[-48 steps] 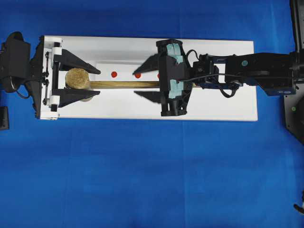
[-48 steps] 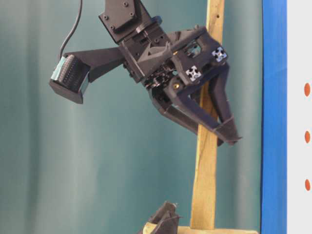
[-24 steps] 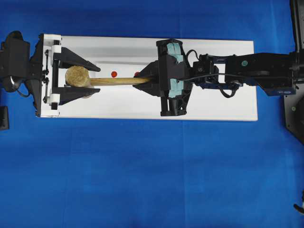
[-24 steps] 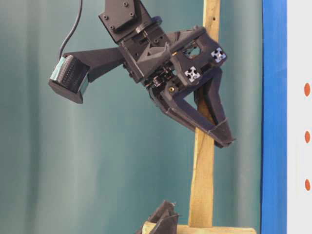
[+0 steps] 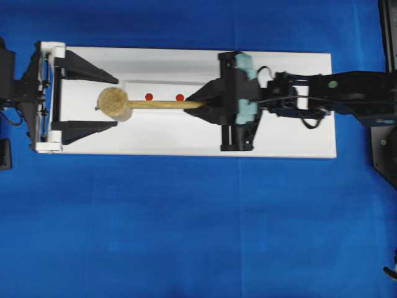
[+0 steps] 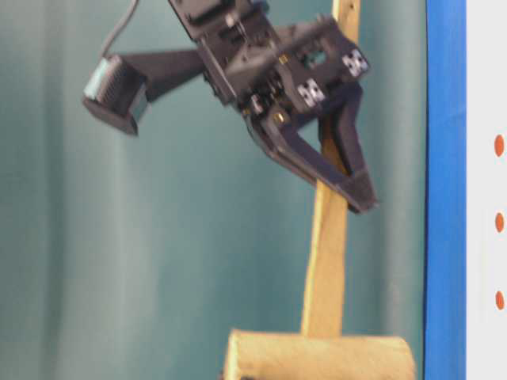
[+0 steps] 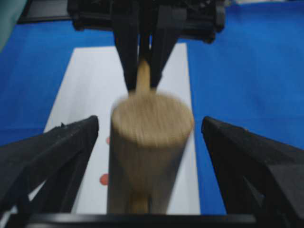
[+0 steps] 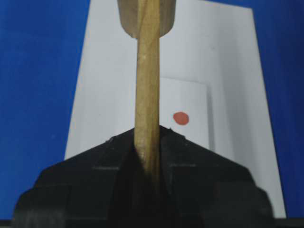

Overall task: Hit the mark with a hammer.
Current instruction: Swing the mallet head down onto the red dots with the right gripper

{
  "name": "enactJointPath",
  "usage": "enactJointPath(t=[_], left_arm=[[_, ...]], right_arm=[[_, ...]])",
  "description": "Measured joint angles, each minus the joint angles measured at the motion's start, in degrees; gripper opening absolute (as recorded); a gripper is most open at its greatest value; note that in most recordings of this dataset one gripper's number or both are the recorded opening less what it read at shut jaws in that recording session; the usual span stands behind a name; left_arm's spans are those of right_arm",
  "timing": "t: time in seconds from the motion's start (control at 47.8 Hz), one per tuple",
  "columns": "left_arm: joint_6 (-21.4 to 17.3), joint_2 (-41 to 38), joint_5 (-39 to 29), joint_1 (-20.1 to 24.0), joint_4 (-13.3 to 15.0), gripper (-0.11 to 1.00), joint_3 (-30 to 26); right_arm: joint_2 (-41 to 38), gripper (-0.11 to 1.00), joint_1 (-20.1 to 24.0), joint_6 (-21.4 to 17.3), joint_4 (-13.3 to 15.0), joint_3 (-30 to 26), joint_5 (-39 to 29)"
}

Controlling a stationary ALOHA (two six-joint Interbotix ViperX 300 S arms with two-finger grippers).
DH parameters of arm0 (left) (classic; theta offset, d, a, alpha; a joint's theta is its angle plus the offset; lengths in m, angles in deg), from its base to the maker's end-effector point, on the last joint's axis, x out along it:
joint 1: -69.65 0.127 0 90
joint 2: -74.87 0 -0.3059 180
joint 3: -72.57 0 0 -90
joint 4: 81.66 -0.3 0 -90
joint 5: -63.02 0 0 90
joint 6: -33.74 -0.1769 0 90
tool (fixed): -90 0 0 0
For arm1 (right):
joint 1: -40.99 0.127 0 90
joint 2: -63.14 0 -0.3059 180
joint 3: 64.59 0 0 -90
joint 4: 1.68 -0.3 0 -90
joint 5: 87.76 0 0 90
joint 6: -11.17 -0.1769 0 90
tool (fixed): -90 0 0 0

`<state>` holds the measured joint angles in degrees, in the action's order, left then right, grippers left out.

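Note:
The wooden hammer hangs above the white block, off its surface. Its thick head points left. My right gripper is shut on the flat handle, fingertips pinching it partway along. My left gripper stands wide open round the head, both fingers clear of it. The mark, the middle red dot, lies just behind the handle by the right fingertips; it is the middle of three in the table-level view. One red dot shows in the right wrist view; which one I cannot tell.
The long white board lies on blue cloth. An outer red dot sits left of the mark. The right arm stretches over the board's right half. Black fixtures stand at the left edge and right edge.
My right gripper shut on the handle and carried the hammer slightly right. My left gripper let go of the head, opened wide and drew back left.

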<state>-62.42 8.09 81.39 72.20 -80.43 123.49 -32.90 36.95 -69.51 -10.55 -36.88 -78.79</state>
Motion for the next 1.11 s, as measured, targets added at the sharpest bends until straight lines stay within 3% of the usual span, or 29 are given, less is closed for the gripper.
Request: enactJointPath(t=[0.398, 1.109], left_arm=[[0.26, 10.28, -4.04, 0.18, 0.0, 0.87, 4.39], [0.88, 12.83, -8.09, 0.62, 0.0, 0.87, 5.1]], right_arm=[[6.94, 0.02, 0.0, -0.09, -4.66, 6.94, 2.02], [6.77, 0.02, -3.34, -0.09, -5.36, 6.94, 2.02]])
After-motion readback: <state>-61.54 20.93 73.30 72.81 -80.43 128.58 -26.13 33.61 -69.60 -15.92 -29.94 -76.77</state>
